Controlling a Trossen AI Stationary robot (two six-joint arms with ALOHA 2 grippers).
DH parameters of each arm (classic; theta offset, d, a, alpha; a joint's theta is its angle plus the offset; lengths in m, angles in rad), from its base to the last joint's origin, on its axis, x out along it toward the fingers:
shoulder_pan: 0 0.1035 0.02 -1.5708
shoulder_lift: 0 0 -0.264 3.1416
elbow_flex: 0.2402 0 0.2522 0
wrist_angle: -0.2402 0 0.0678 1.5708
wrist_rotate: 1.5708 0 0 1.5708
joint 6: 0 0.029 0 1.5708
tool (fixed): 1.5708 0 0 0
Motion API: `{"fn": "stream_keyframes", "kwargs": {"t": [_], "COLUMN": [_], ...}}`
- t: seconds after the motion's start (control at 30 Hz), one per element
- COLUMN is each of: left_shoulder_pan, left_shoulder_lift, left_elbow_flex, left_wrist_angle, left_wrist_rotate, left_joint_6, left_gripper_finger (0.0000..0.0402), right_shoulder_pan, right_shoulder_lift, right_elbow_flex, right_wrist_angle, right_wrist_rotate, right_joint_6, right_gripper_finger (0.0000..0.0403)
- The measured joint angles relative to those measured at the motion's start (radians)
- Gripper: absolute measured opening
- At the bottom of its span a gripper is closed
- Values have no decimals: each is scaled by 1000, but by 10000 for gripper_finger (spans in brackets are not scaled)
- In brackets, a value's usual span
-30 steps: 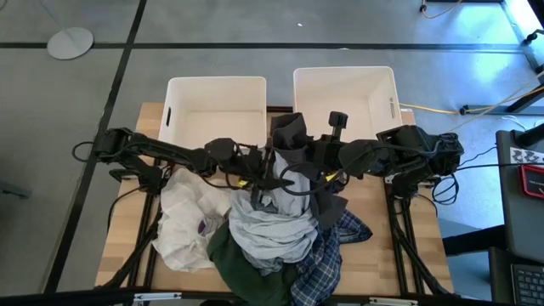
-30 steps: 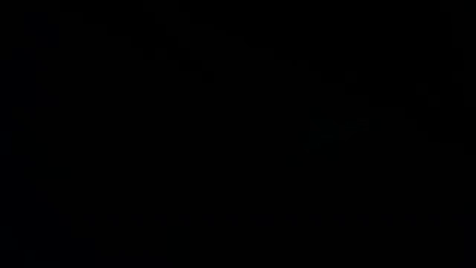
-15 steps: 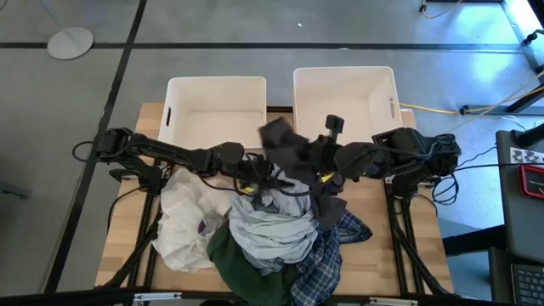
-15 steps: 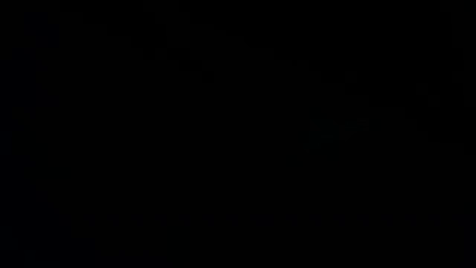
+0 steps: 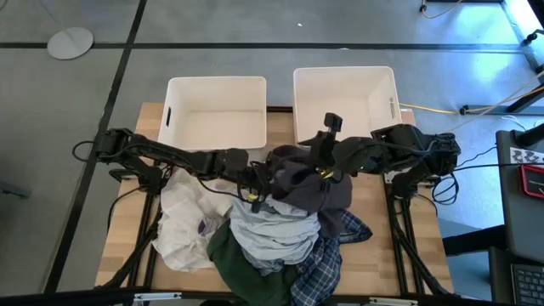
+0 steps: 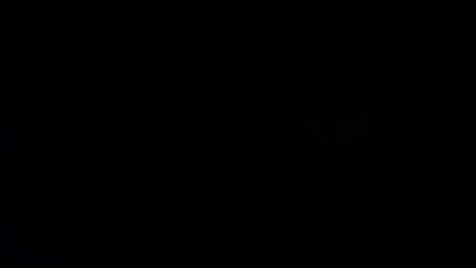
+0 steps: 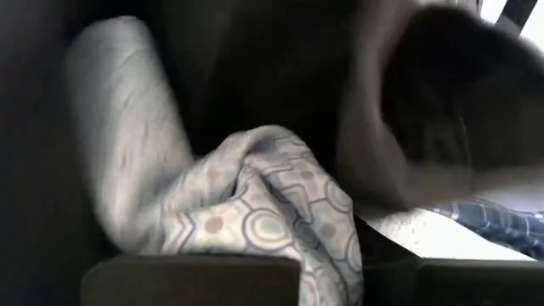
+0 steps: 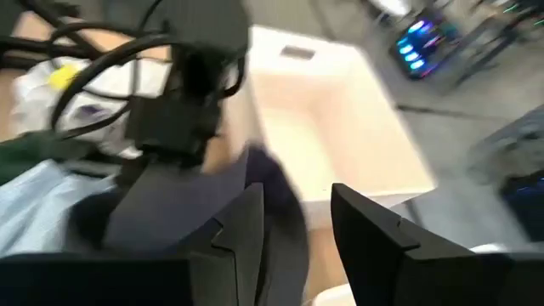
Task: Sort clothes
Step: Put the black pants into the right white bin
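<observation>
The clothes pile [image 5: 272, 229] lies on the wooden table [image 5: 382, 255], in front of two white bins [image 5: 217, 110]. The left gripper [image 5: 255, 189] is squeezed shut on a pale patterned cloth [image 7: 255, 212] atop the pile. The right gripper [image 8: 293, 225] hangs over the dark grey garment [image 5: 306, 178], fingers apart, holding nothing.

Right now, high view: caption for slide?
Both grippers meet over the clothes pile; two white bins behind.
</observation>
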State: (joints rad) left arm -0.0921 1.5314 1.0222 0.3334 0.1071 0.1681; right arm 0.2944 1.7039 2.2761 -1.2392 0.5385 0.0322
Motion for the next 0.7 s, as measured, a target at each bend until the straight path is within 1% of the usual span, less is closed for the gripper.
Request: {"fn": "stream_keyframes", "kwargs": {"t": [0.07,0.17,0.27,0.33,0.4,0.5,0.6,0.7], "left_shoulder_pan": [0,0,0,0,0,0,1,1], "left_shoulder_lift": [0,0,0,0,0,0,0,0], "left_elbow_flex": [0,0,0,0,0,0,0,0], "left_wrist_angle": [-4,-11,-10,-10,-9,-9,-9,-9], "left_wrist_rotate": [0,0,-1,-1,-1,-1,-1,0], "left_joint_6": [-2,-2,-2,-2,-2,0,1,2], "left_gripper_finger": [3,4,4,2,3,4,2,4], "right_shoulder_pan": [1,1,11,20,21,21,21,21], "right_shoulder_lift": [0,5,11,11,11,11,11,11], "right_elbow_flex": [0,-11,-51,-90,-127,-180,-231,-270], "right_wrist_angle": [-69,-177,-245,-249,-255,-248,-199,-143], "right_wrist_rotate": [-50,-112,-132,-122,-92,-82,-76,-94], "right_joint_6": [69,182,249,264,253,221,144,68], "right_gripper_finger": [142,160,187,206,222,238,243,243]}}
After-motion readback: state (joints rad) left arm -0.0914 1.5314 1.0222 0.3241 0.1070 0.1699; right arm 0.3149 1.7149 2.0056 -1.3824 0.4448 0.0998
